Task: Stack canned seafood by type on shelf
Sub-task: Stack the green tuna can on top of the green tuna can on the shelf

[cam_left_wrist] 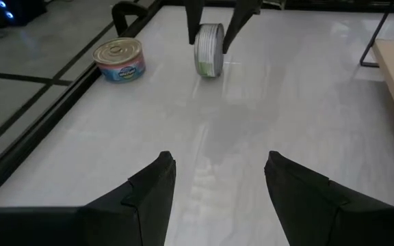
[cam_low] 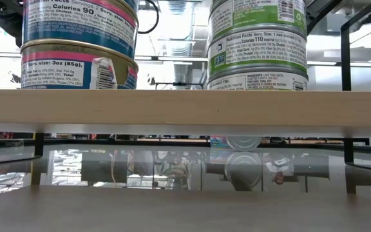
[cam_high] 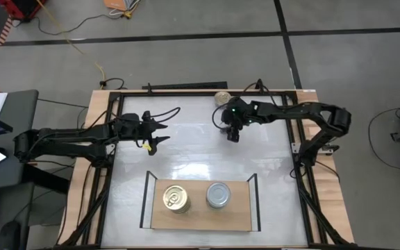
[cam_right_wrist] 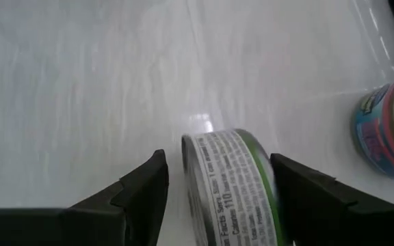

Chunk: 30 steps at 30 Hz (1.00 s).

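Right tool point(cam_high: 232, 130) is at the far middle of the table point(cam_high: 269, 167), and between its fingers sits a green-label can point(cam_right_wrist: 234, 184) turned up on its edge, silver lid facing sideways; from the left wrist view the 2 fingers bracket that can point(cam_left_wrist: 210, 50) on both flat faces, though whether they actually pinch it or just stand close I cannot tell. Just beyond it, at the far edge, a gold-lid can with a blue and pink label point(cam_left_wrist: 120, 59) lies flat and untouched. Left tool point(cam_high: 155, 133) hovers at the far left of the table with fingers spread wide and nothing in them, simply waiting. On the shelf point(cam_high: 200, 217) near the front, 2 stacks are going: the gold-lid stack point(cam_high: 176, 199) on the left, the silver-lid stack point(cam_high: 217, 195) on the right, and the low view shows green labels on that silver one. So the smart play, I judge, is to carry this green can to the right-hand stack. It is on edge, so the wrist must roll it flat before the drop, centre it over the top lid, lower until it touches, then let go gently, or the stack may topple.
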Motion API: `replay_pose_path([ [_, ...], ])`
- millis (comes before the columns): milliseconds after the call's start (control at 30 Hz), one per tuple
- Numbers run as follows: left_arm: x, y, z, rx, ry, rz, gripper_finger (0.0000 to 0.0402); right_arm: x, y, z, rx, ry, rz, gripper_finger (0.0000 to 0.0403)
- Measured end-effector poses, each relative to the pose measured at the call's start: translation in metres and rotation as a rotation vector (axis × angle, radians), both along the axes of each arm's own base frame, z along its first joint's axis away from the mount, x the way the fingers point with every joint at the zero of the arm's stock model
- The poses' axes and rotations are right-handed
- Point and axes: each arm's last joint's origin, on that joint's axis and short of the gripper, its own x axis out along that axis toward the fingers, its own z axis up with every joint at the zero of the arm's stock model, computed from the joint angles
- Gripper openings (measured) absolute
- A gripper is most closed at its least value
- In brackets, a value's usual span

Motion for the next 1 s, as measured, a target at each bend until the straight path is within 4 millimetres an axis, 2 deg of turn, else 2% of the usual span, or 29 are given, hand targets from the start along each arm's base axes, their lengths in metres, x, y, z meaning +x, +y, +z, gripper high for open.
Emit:
replay_pose_path([
  [233, 0.000, 0.000, 0.000, -0.002, 0.000, 0.001, 0.0215, -0.004, 0.004, -0.004, 0.031, 0.058, -0.002, 0.0258],
  [333, 0.000, 0.000, 0.000, -0.004, 0.002, 0.002, 0.0215, -0.007, 0.007, -0.006, 0.054, 0.104, -0.001, 0.0223],
  [467, 0.000, 0.000, 0.000, -0.004, 0.003, 0.002, 0.0215, -0.009, 0.013, -0.006, 0.087, 0.130, -0.018, 0.0152],
  [567, 0.000, 0.000, 0.000, -0.004, 0.003, 0.002, 0.0215, -0.012, 0.018, 0.000, 0.103, 0.166, -0.011, 0.0152],
  [633, 0.000, 0.000, 0.000, -0.007, 0.003, 0.003, 0.0215, -0.011, 0.020, 0.012, 0.109, 0.164, -0.013, 0.0152],
  [733, 0.000, 0.000, 0.000, -0.011, 0.002, 0.004, 0.0215, -0.008, 0.024, 0.041, 0.143, 0.122, -0.022, 0.0152],
  [1000, 0.000, 0.000, 0.000, -0.026, -0.003, 0.010, 0.0215, -0.005, 0.046, 0.129, 0.506, -0.184, 0.140, 0.0159],
])
